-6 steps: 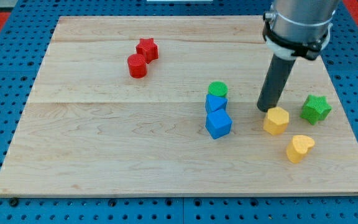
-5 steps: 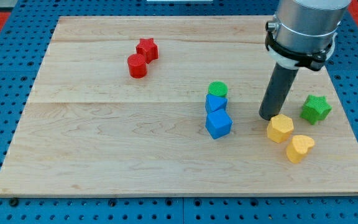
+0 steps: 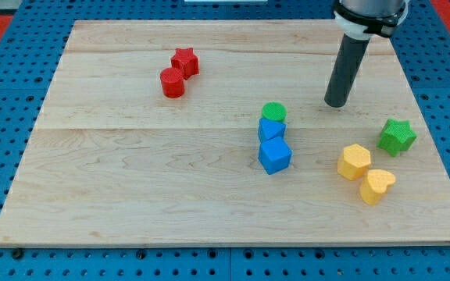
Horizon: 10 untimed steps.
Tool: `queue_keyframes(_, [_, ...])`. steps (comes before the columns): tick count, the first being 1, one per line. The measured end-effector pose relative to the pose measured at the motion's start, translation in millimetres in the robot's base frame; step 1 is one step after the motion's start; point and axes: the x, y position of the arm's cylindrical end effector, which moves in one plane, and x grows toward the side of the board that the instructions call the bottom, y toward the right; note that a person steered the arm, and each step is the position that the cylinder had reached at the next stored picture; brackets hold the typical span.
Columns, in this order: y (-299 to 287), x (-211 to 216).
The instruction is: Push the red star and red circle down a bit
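The red star (image 3: pixel 185 62) lies on the wooden board (image 3: pixel 131 172) at the upper left. The red circle (image 3: pixel 173 83) touches it just below and to its left. My tip (image 3: pixel 335 104) rests on the board at the upper right, far to the right of both red blocks and apart from every block. The green circle (image 3: pixel 273 112) is the nearest block, to the tip's left.
Two blue blocks (image 3: pixel 273 146) sit in a column under the green circle. A yellow hexagon (image 3: pixel 354 162), a yellow heart (image 3: pixel 376 186) and a green star (image 3: pixel 397 136) cluster at the right, below my tip.
My tip nudged the yellow hexagon slightly down and right, then drew back toward the view's top, away from it. The red blocks have not moved.
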Motion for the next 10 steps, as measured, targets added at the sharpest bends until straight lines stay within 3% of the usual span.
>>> queue_keyframes(2, [0.1, -10.4])
queue_keyframes(3, [-41.4, -101.6])
queue_keyframes(4, [-145.5, -183.9])
queue_keyframes(6, [-254.9, -131.1])
queue_keyframes(8, [-242.3, -59.5])
queue_keyframes(10, [-305.9, -94.5])
